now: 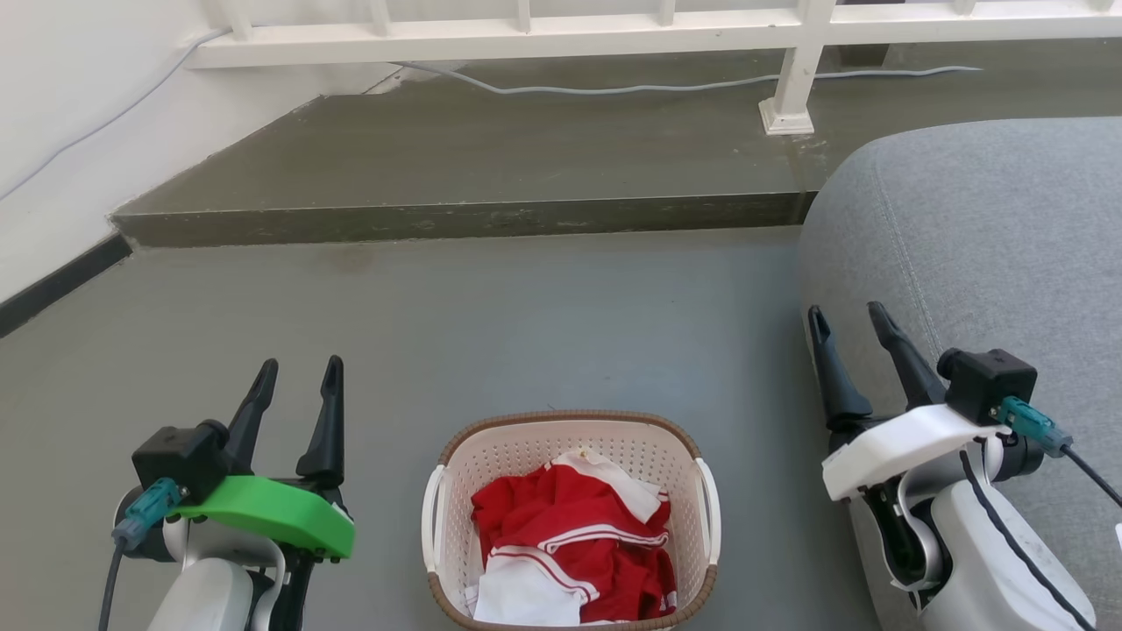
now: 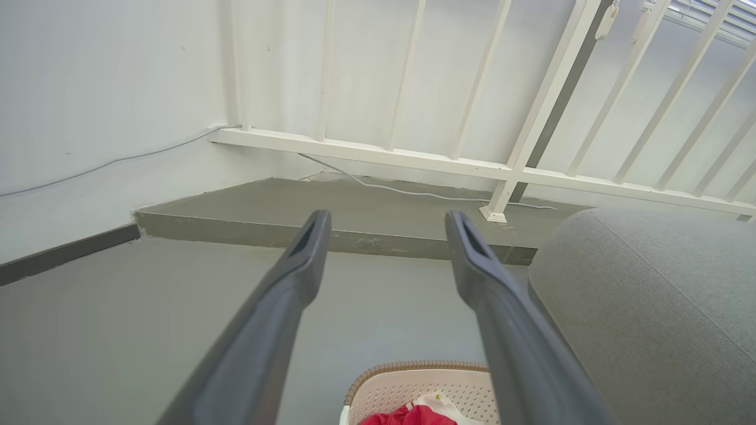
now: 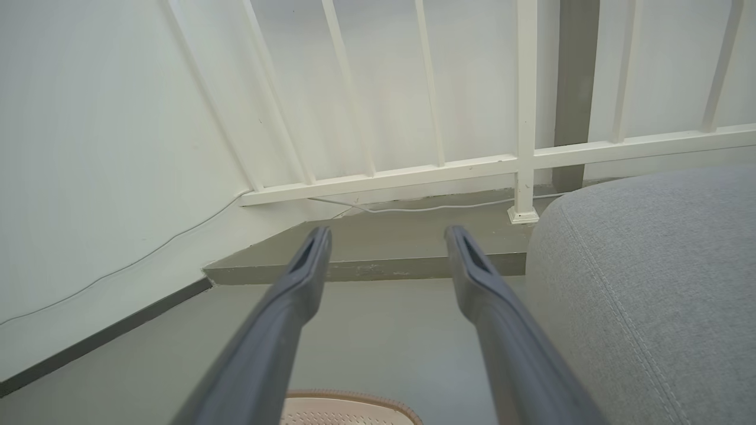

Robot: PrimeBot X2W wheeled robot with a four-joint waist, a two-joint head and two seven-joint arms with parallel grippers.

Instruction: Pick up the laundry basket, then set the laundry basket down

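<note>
The laundry basket (image 1: 456, 491), cream-white with a brown woven-look rim and white side handles, stands on the grey floor at the bottom middle of the head view, holding red and white clothes (image 1: 570, 543). My left gripper (image 1: 298, 372) hovers open to its left, fingers pointing away from me, nothing between them. My right gripper (image 1: 848, 317) is open to its right, beside the sofa. The left wrist view catches the basket's far rim (image 2: 413, 367) low between the left gripper's (image 2: 387, 219) fingers. In the right wrist view the basket's rim (image 3: 354, 398) sits at the bottom edge under the right gripper (image 3: 387, 235).
A grey sofa (image 1: 982, 245) bulks close on the right, next to my right arm. Ahead, a low concrete step (image 1: 456, 219) runs across the floor, with a white railing (image 1: 614, 26) and its post (image 1: 793, 88) on it. A grey cable (image 1: 614, 88) lies along the step. A white wall (image 1: 53, 131) closes the left.
</note>
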